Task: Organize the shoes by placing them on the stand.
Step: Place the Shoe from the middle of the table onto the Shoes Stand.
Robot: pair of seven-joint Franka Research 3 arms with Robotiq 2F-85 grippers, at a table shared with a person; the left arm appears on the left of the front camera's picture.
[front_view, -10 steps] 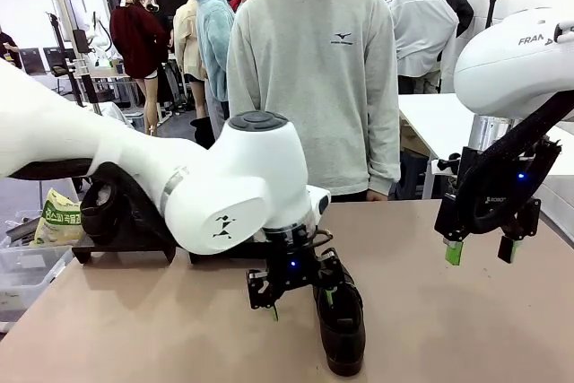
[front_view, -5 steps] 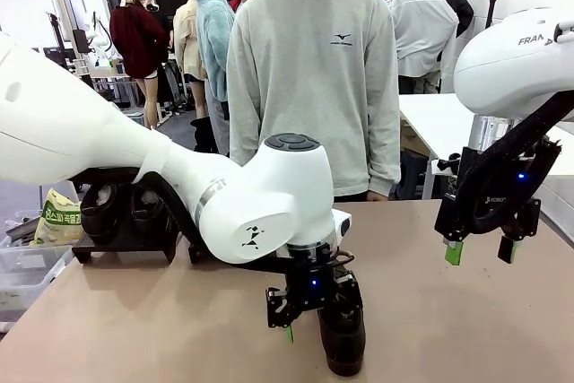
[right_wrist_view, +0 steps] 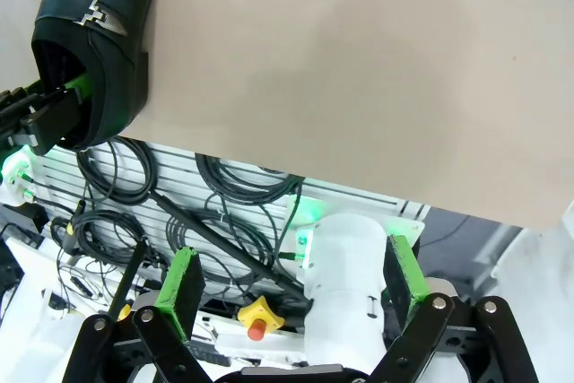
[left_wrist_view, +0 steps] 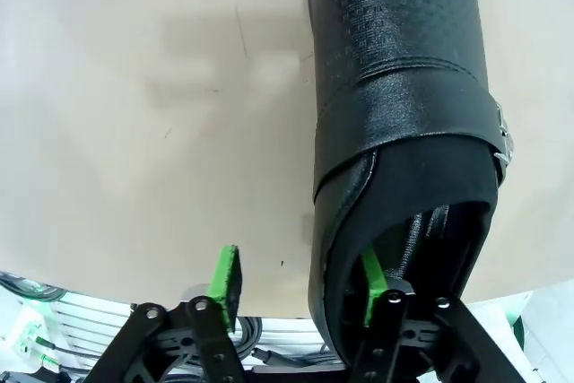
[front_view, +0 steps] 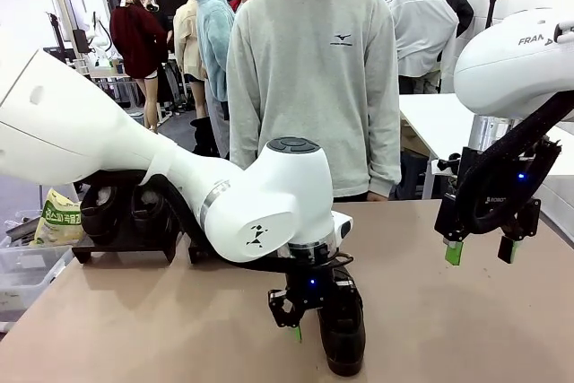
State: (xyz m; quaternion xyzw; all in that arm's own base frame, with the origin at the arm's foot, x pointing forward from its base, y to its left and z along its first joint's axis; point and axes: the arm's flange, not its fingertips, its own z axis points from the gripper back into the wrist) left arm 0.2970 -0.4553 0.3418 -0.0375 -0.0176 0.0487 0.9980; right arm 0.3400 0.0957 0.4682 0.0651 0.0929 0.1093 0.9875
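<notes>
Left gripper [front_view: 309, 311] down at a glossy black round-toed shoe [front_view: 343, 334] on the near middle of the tan table [front_view: 448, 320]; jaws partly open, straddling the shoe's side wall, one green pad [left_wrist_view: 370, 275] inside the opening, other pad [left_wrist_view: 225, 277] outside, not clamped. Right gripper [front_view: 480, 248] hangs wide open and empty, right side. More black shoes [front_view: 117, 211] on the black stand [front_view: 126, 241], far left.
</notes>
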